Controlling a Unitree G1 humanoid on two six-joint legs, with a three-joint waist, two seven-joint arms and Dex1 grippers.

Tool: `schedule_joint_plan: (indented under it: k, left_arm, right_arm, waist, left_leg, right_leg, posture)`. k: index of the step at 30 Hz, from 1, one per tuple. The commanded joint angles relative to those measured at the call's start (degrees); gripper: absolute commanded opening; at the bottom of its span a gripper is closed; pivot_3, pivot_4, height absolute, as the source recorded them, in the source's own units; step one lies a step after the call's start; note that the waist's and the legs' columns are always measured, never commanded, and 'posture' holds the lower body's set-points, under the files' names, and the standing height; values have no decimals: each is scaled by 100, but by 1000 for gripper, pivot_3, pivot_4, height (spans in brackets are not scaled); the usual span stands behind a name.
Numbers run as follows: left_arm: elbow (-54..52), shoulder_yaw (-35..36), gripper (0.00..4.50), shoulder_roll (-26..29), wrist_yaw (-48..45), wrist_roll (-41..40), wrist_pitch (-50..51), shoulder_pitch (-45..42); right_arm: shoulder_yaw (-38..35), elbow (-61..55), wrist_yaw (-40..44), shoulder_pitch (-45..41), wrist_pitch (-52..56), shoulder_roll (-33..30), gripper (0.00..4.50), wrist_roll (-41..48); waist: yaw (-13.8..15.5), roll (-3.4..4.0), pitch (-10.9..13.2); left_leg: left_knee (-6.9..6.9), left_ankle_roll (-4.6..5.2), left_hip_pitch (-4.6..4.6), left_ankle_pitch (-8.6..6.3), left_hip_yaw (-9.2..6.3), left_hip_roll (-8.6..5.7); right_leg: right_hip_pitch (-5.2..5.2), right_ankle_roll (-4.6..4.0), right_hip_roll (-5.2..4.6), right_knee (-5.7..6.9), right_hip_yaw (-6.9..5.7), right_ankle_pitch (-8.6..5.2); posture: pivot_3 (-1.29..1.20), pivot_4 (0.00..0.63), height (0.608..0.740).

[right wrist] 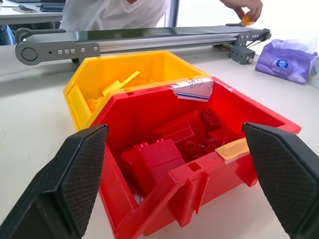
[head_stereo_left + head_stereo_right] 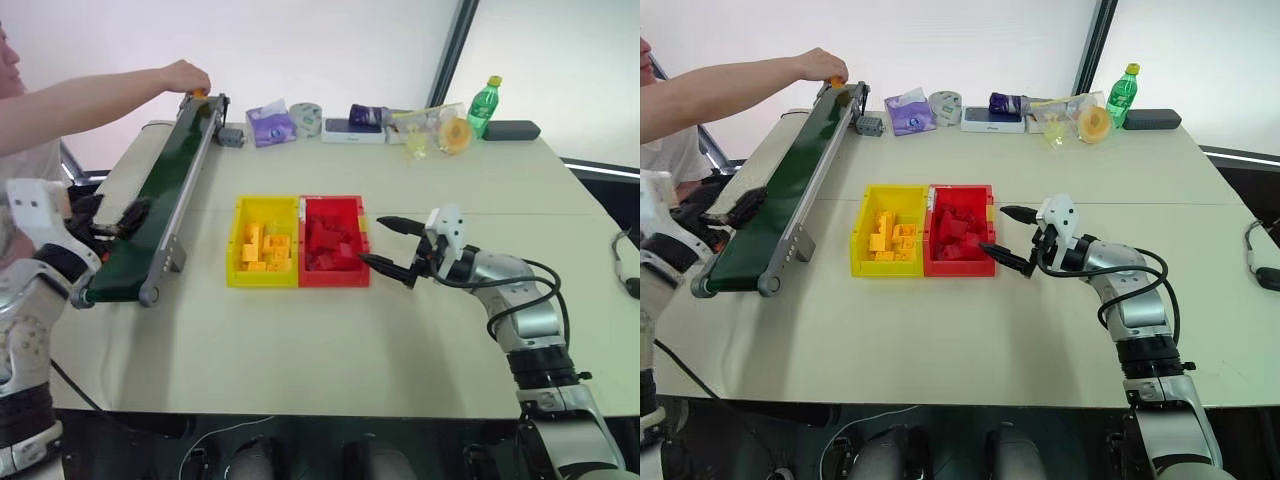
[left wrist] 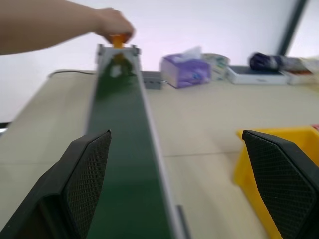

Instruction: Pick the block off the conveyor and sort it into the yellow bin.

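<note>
**Block at the far end of the conveyor, both sets of fingers wide and empty**

Beige bench [image 2: 330, 370] across most of the frame. Long dark green conveyor [image 2: 160, 195] running from lower left toward upper left, raised on a grey frame. Person's arm reaching in from the upper left edge, hand [image 2: 185, 76] over the belt's far end, fingertips on the small yellow-orange block [image 2: 199, 94] right at the roller.

At centre frame, yellow bin [image 2: 236, 243] holding yellow bricks, touching its red bin [image 2: 362, 243] twin on the right, full of red bricks.

Right gripper [image 2: 388, 250] in the centre-right, just beside the red bin's outer wall, fingers spread wide, nothing between them. Left gripper [image 3: 174, 164] at the conveyor's near end in the lower left, fingers wide apart over the belt, holding nothing.

Along the upper edge of the bench: purple tissue pack [image 2: 269, 125], tape roll [image 2: 305, 118], green bottle [image 2: 483, 104], dark case [image 2: 511, 130].
</note>
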Motion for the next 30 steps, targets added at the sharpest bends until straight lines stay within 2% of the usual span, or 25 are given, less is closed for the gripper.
schedule_joint_plan:
  k: [1, 7, 15, 30]
  left_arm:
    - [-131, -25, 4431, 61, -85, 77, -232, -54]
    - [-210, -123, 4431, 69, -453, 71, -423, 54]
    - [-206, -11, 4431, -36, -400, 12, -478, 86]
    - [-491, 288, 4431, -68, -132, 104, -561, 783]
  right_arm:
    - [-97, -234, -81, -96, 14, -3, 4500, 61]
    - [-73, -383, -172, -86, 123, -5, 4500, 70]
    - [-92, -446, -158, -40, 154, -24, 4500, 84]
    - [-62, -398, -129, -129, 194, 2, 4500, 91]
  waist:
    - [0, 0, 0]
    - [-2, 0, 0]
    - [4, 0, 0]
    - [3, 0, 0]
  left_leg:
    - [0, 0, 0, 0, 0, 0]
    - [0, 0, 0, 0, -1, 0]
    - [0, 0, 0, 0, -2, 0]
    - [-1, 0, 0, 0, -4, 2]
  right_leg:
    - [0, 0, 1, 0, 0, 0]
    - [0, -1, 0, -1, 0, 0]
    - [1, 0, -1, -2, 0, 0]
    - [1, -1, -2, -4, 0, 0]
  posture:
    - [0, 150, 740]
    - [0, 150, 740]
    - [0, 150, 740]
    - [0, 150, 740]
